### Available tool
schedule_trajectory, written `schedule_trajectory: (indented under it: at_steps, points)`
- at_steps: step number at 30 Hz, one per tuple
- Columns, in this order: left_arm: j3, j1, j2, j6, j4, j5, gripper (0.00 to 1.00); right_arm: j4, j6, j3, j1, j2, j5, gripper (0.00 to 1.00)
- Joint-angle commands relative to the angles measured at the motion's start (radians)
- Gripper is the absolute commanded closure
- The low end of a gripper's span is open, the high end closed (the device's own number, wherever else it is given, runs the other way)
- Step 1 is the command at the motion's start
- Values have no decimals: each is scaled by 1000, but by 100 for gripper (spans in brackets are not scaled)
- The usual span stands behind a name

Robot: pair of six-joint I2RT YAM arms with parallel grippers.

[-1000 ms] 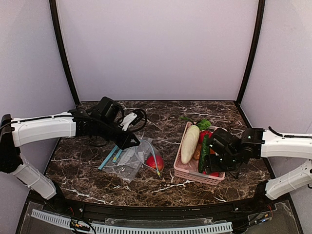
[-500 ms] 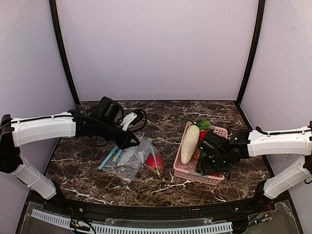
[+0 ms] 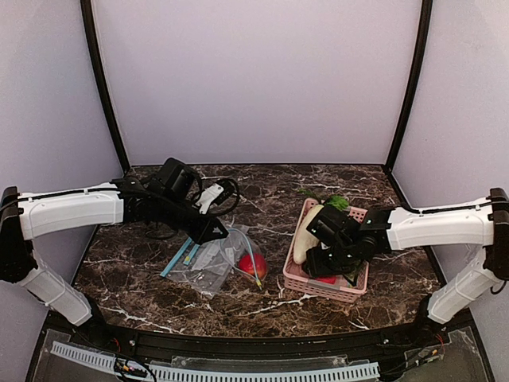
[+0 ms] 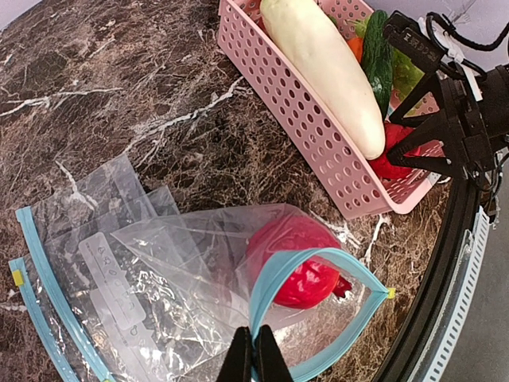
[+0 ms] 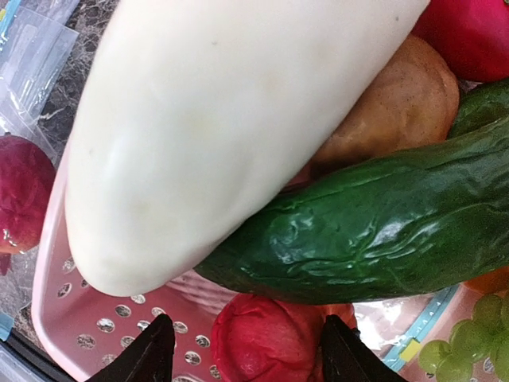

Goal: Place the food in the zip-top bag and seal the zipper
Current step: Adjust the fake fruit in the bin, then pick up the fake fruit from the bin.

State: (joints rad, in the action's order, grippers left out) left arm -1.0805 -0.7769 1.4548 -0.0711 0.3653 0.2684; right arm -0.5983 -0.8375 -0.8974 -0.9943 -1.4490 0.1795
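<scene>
The zip-top bag [image 4: 159,263] lies on the marble with one red fruit [image 4: 298,259] inside. Its mouth stands open, and the teal zipper [image 4: 274,278] arches over the fruit. My left gripper [image 4: 256,358] is shut on the zipper's near lip. Down in the pink basket [image 3: 298,280], my right gripper [image 5: 250,350] is open. Its fingers straddle a second red fruit [image 5: 266,338], with a gap at the left finger. The dark green cucumber [image 5: 374,231] lies across just above that fruit, beside the white radish [image 5: 223,119].
The basket also holds a brownish-orange fruit [image 5: 398,111], green grapes [image 5: 461,350] and leafy greens [image 3: 336,201]. Spare clear bags with teal strips [image 3: 179,256] lie left of the open bag. A black cable [image 3: 227,191] coils behind the left arm.
My right gripper has moved left and down into the basket, over the red fruit, and its jaws have narrowed. The left gripper and the bag have stayed still.
</scene>
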Motion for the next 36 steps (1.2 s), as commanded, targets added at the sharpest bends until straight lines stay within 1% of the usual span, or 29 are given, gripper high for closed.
schedule_trajectory:
  at_steps: [1, 3, 7, 12, 18, 22, 26, 36]
  points:
    - [-15, 4, -36, 13, 28, -8, 99, 3, 14, -37, -13, 26, 17, 37]
    - [-15, 4, -36, 13, 28, -8, 99, -25, 7, -37, -15, 51, 31, 29]
    - [-16, 4, -35, 12, 28, -6, 99, -77, -21, -11, -15, 95, 59, 21]
    - [-15, 4, -37, 13, 28, -7, 99, -78, -68, 47, -14, 122, 63, 15]
    - [-14, 4, -37, 12, 29, -7, 99, -95, -98, 79, -15, 120, 62, 14]
    - [-13, 4, -38, 11, 28, -8, 99, -137, -101, 85, -14, 135, 69, 13]
    - [-15, 4, -37, 12, 27, -7, 99, -144, -92, 95, -15, 141, 64, 13]
    - [-13, 4, -38, 12, 29, -6, 99, -163, -111, 84, -13, 87, 110, 13]
